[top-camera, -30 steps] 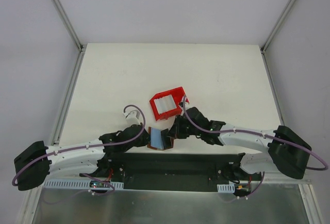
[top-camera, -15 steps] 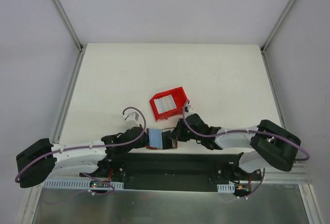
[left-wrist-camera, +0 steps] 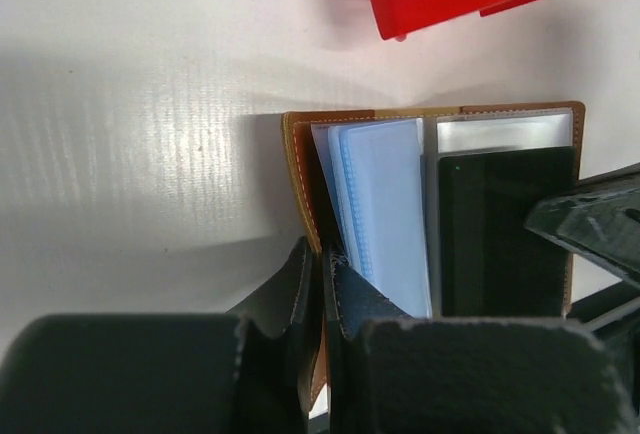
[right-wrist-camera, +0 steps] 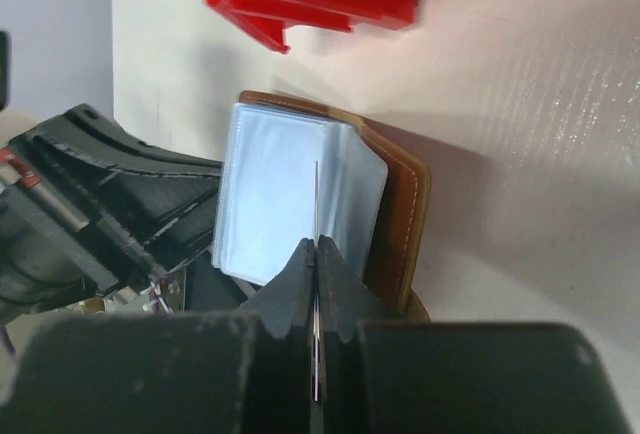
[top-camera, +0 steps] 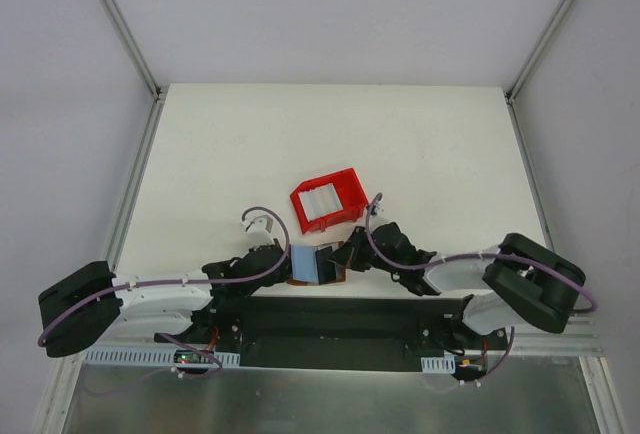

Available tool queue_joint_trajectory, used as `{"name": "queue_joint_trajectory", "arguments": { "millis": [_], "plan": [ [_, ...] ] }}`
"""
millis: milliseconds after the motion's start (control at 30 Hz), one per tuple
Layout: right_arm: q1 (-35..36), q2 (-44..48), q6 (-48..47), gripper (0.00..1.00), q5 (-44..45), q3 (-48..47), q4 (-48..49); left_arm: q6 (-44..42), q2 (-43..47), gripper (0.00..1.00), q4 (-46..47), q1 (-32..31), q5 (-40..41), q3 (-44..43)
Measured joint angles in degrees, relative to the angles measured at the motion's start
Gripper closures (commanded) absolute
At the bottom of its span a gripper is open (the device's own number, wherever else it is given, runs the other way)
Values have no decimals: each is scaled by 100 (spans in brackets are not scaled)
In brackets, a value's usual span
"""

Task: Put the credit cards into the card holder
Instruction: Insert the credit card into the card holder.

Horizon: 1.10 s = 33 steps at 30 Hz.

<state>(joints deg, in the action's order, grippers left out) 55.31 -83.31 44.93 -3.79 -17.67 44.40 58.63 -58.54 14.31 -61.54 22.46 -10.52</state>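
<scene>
The holder (left-wrist-camera: 385, 214) lies open between both grippers, its brown cover pinched by the tightly closed left gripper (left-wrist-camera: 322, 254). 1 card (right-wrist-camera: 316, 204) is pinched edge-on by the right gripper (right-wrist-camera: 316, 249) and lined up with the pale sleeves just ahead. Whether it has entered cannot be told. Within the last second the holder has been shifted slightly toward the tray (top-camera: 345, 176) and spread flatter, so insertion is judged close.

The top view looks down from above and behind the arms at the whole worktop (top-camera: 400, 134). Each wrist view looks along its own fingers (left-wrist-camera: 292, 299) (right-wrist-camera: 297, 289), very near the worktop, from opposite sides. All three share the card holder (top-camera: 312, 264) and the red tray (top-camera: 325, 199).
</scene>
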Motion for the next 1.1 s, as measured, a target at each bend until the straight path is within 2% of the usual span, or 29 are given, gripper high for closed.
{"name": "queue_joint_trajectory", "arguments": {
  "millis": [200,400,800,1100],
  "plan": [
    [-74,1005,-249,100,7,2,-831,-461,-190,100,468,0,-446,42],
    [-122,949,-247,99,-79,0,-1084,-625,-542,100,1045,-2,-804,72],
    [-118,855,181,100,131,431,-815,-151,-417,100,1261,-2,-793,308],
    [-90,393,573,100,251,588,33,127,-734,100,1639,-2,-750,363]
  ]
}}
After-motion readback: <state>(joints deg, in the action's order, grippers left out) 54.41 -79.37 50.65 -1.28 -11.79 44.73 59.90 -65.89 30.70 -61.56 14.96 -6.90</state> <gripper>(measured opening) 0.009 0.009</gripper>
